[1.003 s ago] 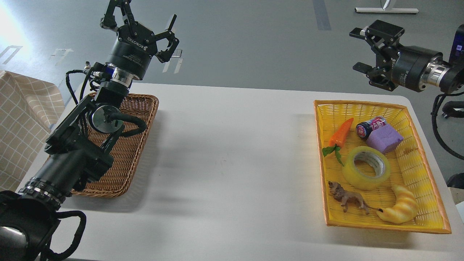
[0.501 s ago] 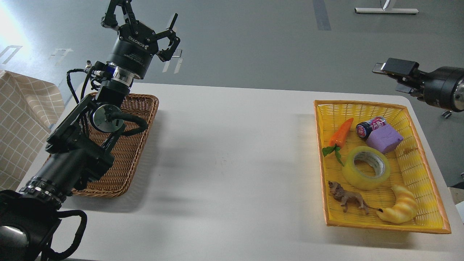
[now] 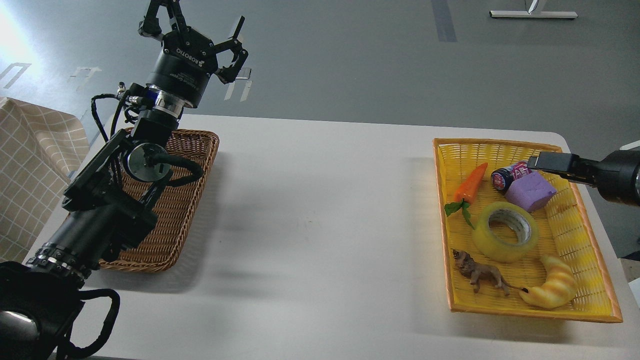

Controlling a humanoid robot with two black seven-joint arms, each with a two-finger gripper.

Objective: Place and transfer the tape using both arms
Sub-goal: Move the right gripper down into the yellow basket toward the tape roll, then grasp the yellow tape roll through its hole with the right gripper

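Observation:
The tape (image 3: 506, 231), a translucent yellow roll with a grey-white core, lies flat with its hole up in the middle of the yellow basket (image 3: 500, 143) on the right of the table. My right gripper (image 3: 548, 162) comes in from the right edge. It hovers over the basket's far right part, above the purple block, beyond the tape and apart from it. It shows edge-on as one dark bar, so its fingers cannot be told apart. My left gripper (image 3: 197, 32) is raised high above the far left of the table, fingers spread open and empty.
The yellow basket also holds a toy carrot (image 3: 471, 184), a small jar (image 3: 509, 175), a purple block (image 3: 531, 193), a lion figure (image 3: 481, 273) and a croissant toy (image 3: 550, 290). A brown wicker basket (image 3: 192, 150) sits under my left arm. A checked cloth (image 3: 30, 165) hangs at the left.
My right gripper has come down from high above the table's far right corner to just over the yellow basket and turned edge-on. My left arm has barely moved.

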